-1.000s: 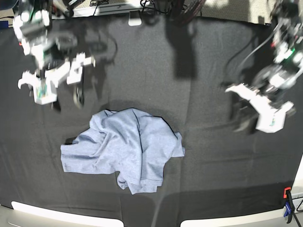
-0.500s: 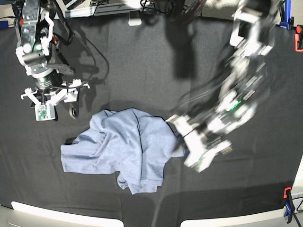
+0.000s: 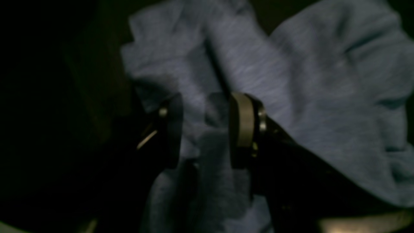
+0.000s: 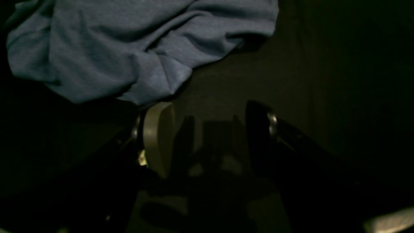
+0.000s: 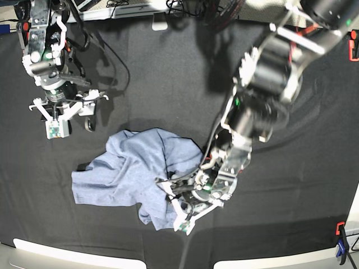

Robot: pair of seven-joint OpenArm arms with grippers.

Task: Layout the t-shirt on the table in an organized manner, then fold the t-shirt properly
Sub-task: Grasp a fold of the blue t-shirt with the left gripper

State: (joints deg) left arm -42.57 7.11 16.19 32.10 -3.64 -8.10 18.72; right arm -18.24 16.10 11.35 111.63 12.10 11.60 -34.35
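The blue-grey t-shirt (image 5: 123, 168) lies crumpled on the black table (image 5: 168, 73), slightly left of centre. My left gripper (image 5: 180, 206) is down at the shirt's lower right edge. In the left wrist view this gripper (image 3: 205, 129) is open, its fingers (image 3: 242, 126) astride a ridge of the t-shirt (image 3: 323, 113). My right gripper (image 5: 67, 115) hangs open above bare table, up and left of the shirt. In the right wrist view the right gripper (image 4: 207, 132) has nothing between its fingers, and the t-shirt (image 4: 113, 48) edge lies just past its left fingertip.
An orange and blue clamp (image 5: 341, 242) sits at the table's front right corner, and another orange clamp (image 5: 353, 47) is at the right edge. Cables (image 5: 118, 7) and equipment run along the back edge. The left arm (image 5: 263, 89) spans the table's right half.
The left arm swung from the far right across and down onto the shirt's lower right edge. The right arm shifted only slightly at the upper left. The shirt's outline is nearly unchanged.
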